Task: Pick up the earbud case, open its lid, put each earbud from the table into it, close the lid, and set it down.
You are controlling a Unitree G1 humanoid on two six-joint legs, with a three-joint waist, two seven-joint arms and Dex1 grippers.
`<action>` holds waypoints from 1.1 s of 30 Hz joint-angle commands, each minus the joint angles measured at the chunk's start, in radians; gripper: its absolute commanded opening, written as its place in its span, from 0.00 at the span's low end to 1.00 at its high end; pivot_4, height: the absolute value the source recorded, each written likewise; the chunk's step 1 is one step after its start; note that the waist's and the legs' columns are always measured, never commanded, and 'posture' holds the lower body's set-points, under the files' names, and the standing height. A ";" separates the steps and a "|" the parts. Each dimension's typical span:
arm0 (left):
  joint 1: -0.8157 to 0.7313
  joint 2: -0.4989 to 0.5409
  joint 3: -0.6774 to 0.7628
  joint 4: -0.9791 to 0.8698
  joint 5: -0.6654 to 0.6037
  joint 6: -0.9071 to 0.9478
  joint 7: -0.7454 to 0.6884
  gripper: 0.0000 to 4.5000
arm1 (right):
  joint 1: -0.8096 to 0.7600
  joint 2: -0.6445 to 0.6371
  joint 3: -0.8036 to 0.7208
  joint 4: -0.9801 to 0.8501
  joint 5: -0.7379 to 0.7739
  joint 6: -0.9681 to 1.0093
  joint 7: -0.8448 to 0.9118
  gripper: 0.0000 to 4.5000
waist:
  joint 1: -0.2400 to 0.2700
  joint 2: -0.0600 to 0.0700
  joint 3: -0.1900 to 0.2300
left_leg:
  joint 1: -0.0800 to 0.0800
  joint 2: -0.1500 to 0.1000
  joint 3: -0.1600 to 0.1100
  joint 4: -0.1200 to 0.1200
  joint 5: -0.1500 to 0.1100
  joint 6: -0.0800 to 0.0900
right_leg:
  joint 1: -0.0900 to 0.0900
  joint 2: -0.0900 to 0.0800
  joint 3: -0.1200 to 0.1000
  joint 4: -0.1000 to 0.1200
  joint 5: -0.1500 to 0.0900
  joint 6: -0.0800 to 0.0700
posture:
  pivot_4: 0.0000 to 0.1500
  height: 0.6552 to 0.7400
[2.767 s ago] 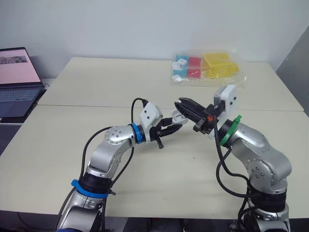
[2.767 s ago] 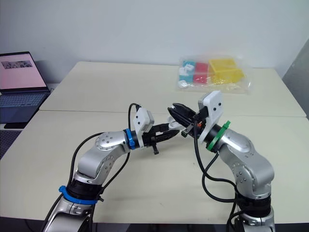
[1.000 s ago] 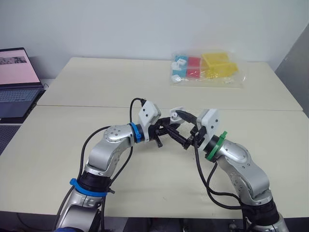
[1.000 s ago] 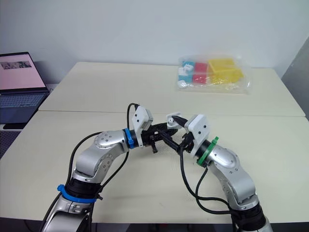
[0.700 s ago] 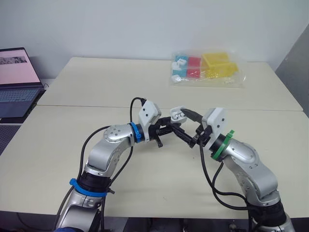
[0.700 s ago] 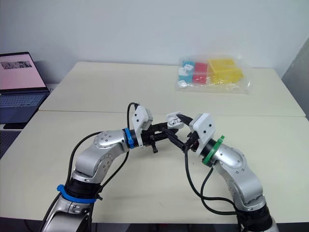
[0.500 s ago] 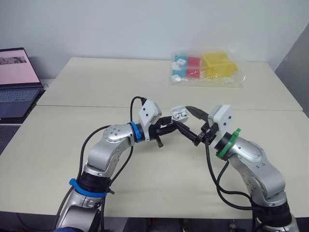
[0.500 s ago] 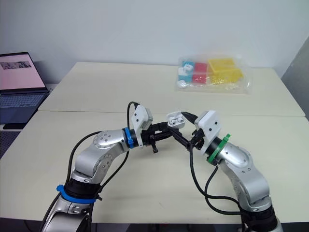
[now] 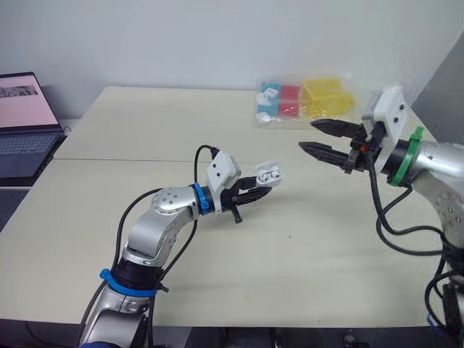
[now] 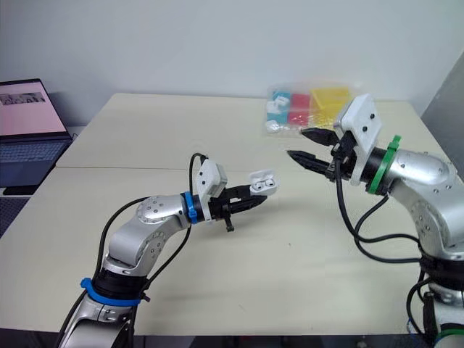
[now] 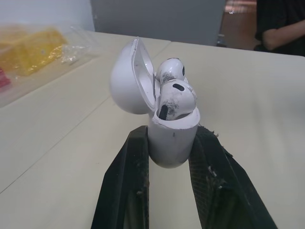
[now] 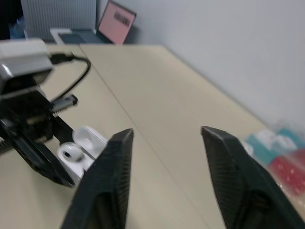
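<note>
Clear bag of coloured boxes on table, near right gripper fingers, off to their side. Open laptop beside table, well apart from left gripper fingers. Person's dark sleeve beyond table, ahead of left fingers.

Right fingers spread wide, empty, in air, pointing toward case, well apart from it.

Earbud case: white, glossy, scuffed. Body pinched between left fingers, off table. Lid open, tipped back.

Two white earbuds seated in case, dark smudges on them.

Bright, even room light casts soft shadows.
</note>
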 commanded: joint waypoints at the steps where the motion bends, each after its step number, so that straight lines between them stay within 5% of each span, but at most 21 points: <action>1: -0.003 0.000 -0.005 -0.037 -0.010 -0.021 -0.011 0.17 | -0.112 -0.004 0.075 0.097 -0.043 0.021 0.065 0.19 | 0.000 0.000 0.000 | 0.000 0.000 0.000 0.000 0.000 0.000 | 0.000 0.000 0.000 0.000 0.000 0.000 | 1.00 1.00; 3: -0.002 0.002 -0.007 -0.039 -0.009 -0.021 -0.014 0.17 | -0.225 0.033 0.134 0.191 -0.073 0.032 0.092 0.04 | -0.003 0.000 0.000 | -0.001 0.000 0.000 0.000 0.000 0.000 | -0.001 0.000 0.000 0.000 0.000 0.000 | 1.00 1.00; 5: 0.001 0.004 -0.009 -0.044 -0.010 -0.019 -0.019 0.17 | -0.306 0.051 0.201 0.265 -0.104 0.036 0.156 0.00 | -0.004 0.000 0.000 | -0.001 0.000 0.000 0.000 0.000 0.000 | -0.002 0.000 0.000 0.001 0.000 0.000 | 1.00 1.00; 16: 0.007 0.015 -0.026 -0.045 -0.012 -0.011 -0.042 0.17 | -0.414 0.122 0.362 0.419 -0.231 -0.049 0.368 0.00 | 0.002 0.000 0.000 | -0.002 -0.001 -0.001 0.000 0.000 0.000 | -0.002 -0.002 0.000 -0.001 0.000 0.000 | 1.00 1.00; 33: 0.024 0.021 -0.027 -0.059 -0.001 -0.015 -0.030 0.17 | -0.361 0.059 0.373 0.254 -0.204 0.061 0.547 0.00 | 0.002 0.000 0.000 | -0.002 0.000 -0.002 0.000 0.000 0.000 | -0.002 -0.002 -0.001 0.001 0.000 0.000 | 1.00 1.00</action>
